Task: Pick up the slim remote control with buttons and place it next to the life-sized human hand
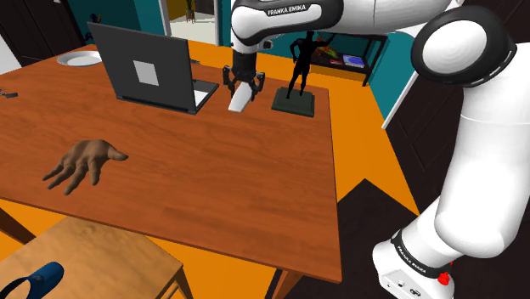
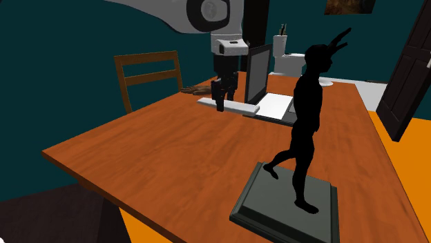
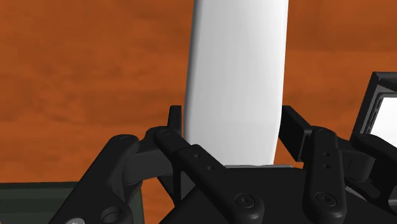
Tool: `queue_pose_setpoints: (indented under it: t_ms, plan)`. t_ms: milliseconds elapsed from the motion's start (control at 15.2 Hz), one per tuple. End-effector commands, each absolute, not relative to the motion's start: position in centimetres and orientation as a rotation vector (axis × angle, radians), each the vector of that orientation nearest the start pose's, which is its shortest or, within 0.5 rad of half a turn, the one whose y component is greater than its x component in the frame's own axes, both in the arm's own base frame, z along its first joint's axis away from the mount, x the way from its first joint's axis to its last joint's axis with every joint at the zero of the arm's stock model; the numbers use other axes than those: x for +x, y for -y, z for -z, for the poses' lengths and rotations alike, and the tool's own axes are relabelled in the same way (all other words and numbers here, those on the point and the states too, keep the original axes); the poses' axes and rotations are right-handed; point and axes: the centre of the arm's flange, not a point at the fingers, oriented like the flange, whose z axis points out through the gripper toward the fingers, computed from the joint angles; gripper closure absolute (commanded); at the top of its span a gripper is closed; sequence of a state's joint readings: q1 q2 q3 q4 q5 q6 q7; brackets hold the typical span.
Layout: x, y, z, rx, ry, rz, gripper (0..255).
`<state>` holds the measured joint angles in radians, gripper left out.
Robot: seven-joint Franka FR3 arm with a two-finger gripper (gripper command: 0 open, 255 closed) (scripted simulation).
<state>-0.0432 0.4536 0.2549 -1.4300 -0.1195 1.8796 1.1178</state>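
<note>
My gripper [image 1: 242,87] is shut on a slim white remote [image 1: 239,100], drawn plain with no buttons showing. It holds the remote just over the wooden table [image 1: 212,170], between the laptop and the black figure. In the wrist view the remote [image 3: 235,83] is clasped between the two black fingers [image 3: 174,124] of the gripper [image 3: 235,127] and sticks out past them. In the second exterior view the gripper [image 2: 219,93] grips the remote [image 2: 231,106] near its middle. The brown human hand [image 1: 85,163] lies flat near the table's edge at the shoulder view's left, far from the gripper.
An open grey laptop [image 1: 149,72] stands close beside the gripper. A black human figure on a dark base [image 1: 297,72] stands on its other side. A white plate [image 1: 82,58] lies behind the laptop. A wooden seat [image 1: 93,259] with a blue thing [image 1: 34,280] is below the table.
</note>
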Motion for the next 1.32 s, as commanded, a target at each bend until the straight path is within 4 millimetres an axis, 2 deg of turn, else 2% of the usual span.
queue_pose_setpoints:
  t_ms: [0, 1254]
  plan:
    - [67.7, -12.0, -44.4, -2.828, -1.359, 0.016, 255]
    - [58.6, -35.4, -44.5, -2.828, -1.359, 0.016, 255]
